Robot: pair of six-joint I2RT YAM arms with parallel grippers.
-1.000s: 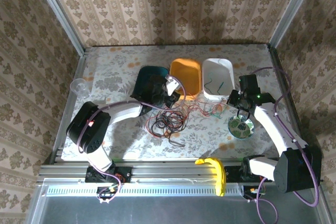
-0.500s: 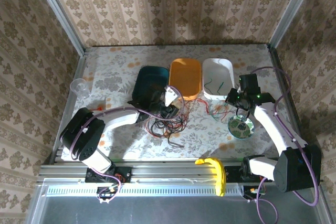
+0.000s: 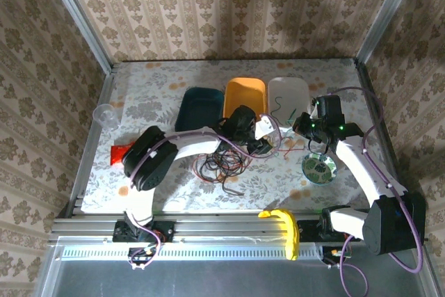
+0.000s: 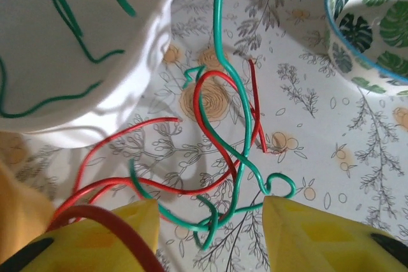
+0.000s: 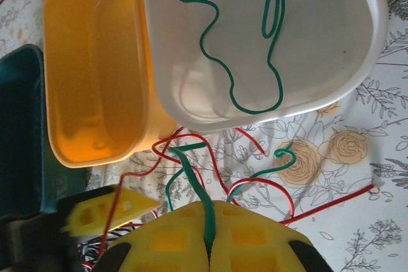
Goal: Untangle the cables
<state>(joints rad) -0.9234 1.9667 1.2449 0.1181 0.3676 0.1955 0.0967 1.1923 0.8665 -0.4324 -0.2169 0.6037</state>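
The red and green cables (image 4: 237, 157) lie knotted on the near side of the white bin (image 5: 331, 42), between the grippers. One green cable (image 5: 194, 183) runs right into the right gripper (image 5: 208, 237), which is clamped on it. The left gripper (image 4: 210, 214), spread wide and gripping nothing, straddles the knot and is the nearer one.

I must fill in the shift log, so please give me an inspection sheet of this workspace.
Surface: flowered table cloth, no spill seen.
Job's things: black and red cables heaped mid-table; red and green cables crossing beside the white tray; one loose green cable inside it.
Clutter: teal tray, orange tray, leaf-patterned bowl, clear cup, red item, yellow object at the front rail.
Hands: left hand open above the red-green crossing; right hand shut on a second green cable.
Cables: purple arm cables run along both arms.
Surroundings: patterned walls, metal frame.
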